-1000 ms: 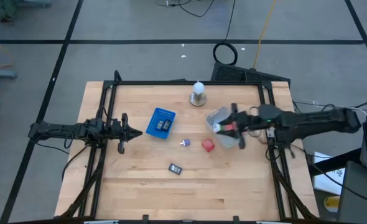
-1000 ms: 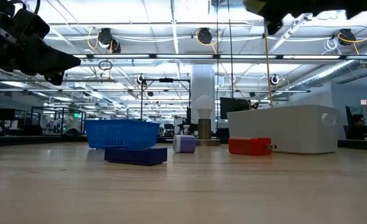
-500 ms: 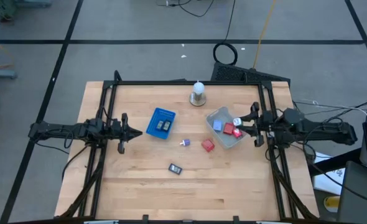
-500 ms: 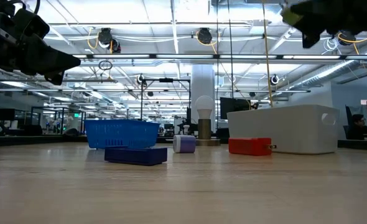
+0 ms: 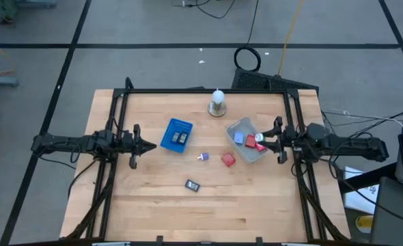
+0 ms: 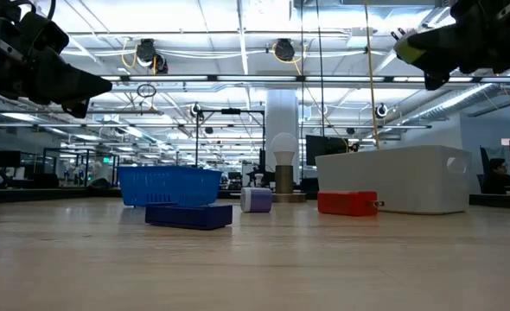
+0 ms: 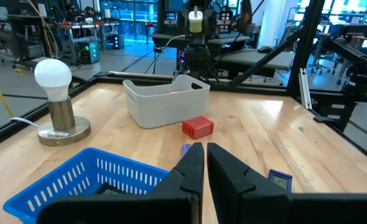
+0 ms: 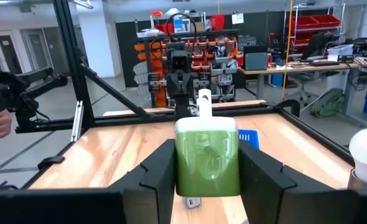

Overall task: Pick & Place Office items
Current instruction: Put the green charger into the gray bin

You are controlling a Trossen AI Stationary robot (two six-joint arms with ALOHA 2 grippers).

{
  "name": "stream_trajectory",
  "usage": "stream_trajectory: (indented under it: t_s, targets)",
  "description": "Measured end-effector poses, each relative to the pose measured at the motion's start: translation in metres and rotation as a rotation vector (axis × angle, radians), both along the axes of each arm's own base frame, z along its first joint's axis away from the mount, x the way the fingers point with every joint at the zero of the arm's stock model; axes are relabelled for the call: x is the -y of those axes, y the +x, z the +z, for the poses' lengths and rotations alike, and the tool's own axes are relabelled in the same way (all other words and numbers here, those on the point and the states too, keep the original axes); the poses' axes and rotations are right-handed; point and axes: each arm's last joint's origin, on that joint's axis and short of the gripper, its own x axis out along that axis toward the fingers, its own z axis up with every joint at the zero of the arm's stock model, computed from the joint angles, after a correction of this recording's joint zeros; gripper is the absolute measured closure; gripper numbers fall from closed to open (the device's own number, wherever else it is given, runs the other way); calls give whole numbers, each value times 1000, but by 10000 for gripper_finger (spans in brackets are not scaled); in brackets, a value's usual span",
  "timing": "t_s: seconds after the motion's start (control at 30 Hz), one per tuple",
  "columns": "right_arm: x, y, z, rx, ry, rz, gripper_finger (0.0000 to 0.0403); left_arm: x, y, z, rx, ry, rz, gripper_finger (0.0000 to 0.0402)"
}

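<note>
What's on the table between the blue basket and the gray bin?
Seen from above, a tiny purple-white piece and a red block lie between the blue basket and the gray bin.

Green piece [image 8: 208, 159] tool-held; red block [image 5: 228, 160] loose

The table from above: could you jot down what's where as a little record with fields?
left gripper: shut, empty, at the table's left edge
right gripper: shut on a green item, by the table's right edge
grey tray: holds a blue block and a red block
blue basket: holds two dark pieces
loose on the table: red block, purple-white bit, dark piece
bulb on a round base: far edge
</note>
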Motion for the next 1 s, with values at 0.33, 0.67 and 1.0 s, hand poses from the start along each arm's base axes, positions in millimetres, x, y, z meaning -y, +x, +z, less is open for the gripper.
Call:
stream_trajectory:
  t_s: [0.33,0.67,1.0]
  targets:
    - [1,1,-19,-19,13,-27,278,0,0,0,0,6,-1,380]
    - [1,3,-30,8,17,-26,278,0,0,0,0,10,0,380]
    - [3,3,-29,18,17,-45,274,0,0,0,0,17,-1,380]
